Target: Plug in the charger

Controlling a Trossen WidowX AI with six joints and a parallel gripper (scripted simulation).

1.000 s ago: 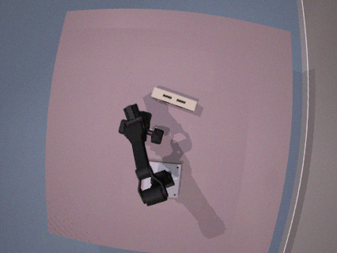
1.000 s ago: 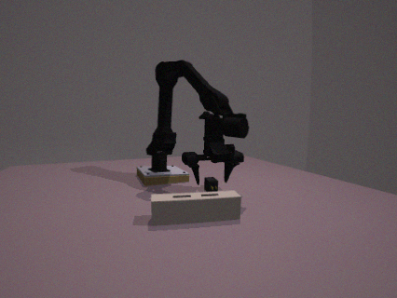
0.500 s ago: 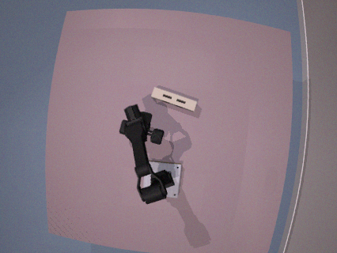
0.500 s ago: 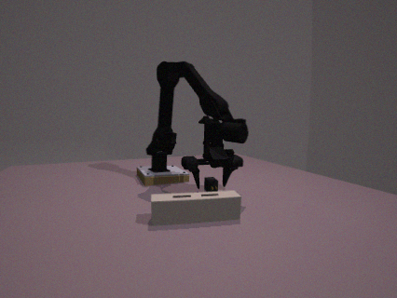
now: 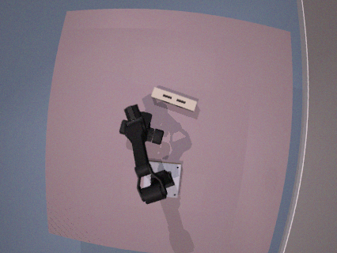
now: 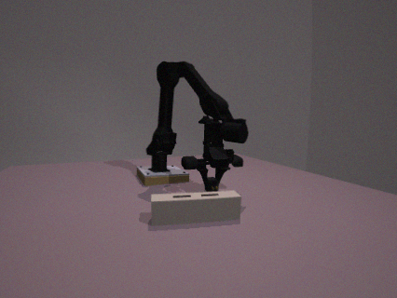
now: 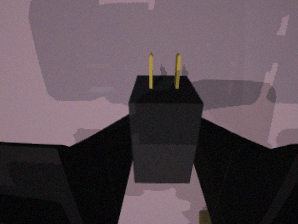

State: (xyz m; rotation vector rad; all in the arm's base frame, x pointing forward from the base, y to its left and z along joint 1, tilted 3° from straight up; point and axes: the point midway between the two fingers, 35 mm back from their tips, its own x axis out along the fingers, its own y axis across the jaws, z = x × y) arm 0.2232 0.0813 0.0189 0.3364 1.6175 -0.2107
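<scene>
My gripper (image 7: pixel 161 120) (image 6: pixel 212 182) is shut on the black two-prong charger (image 7: pixel 165 132). Both fingers press on the charger's sides. It rests low on the pink table, and its two brass prongs (image 7: pixel 164 71) point forward, away from the wrist camera. The cream power strip (image 5: pixel 174 99) (image 6: pixel 196 208) lies flat with two slotted outlets on its top face. In the exterior view the gripper is just behind the strip's right part. In the overhead view the arm's wrist hides the fingers and the charger.
The arm's base stands on a grey mounting plate (image 5: pixel 176 179) (image 6: pixel 163 177) behind the strip. The pink table top (image 5: pixel 237 138) is bordered by a blue-grey floor.
</scene>
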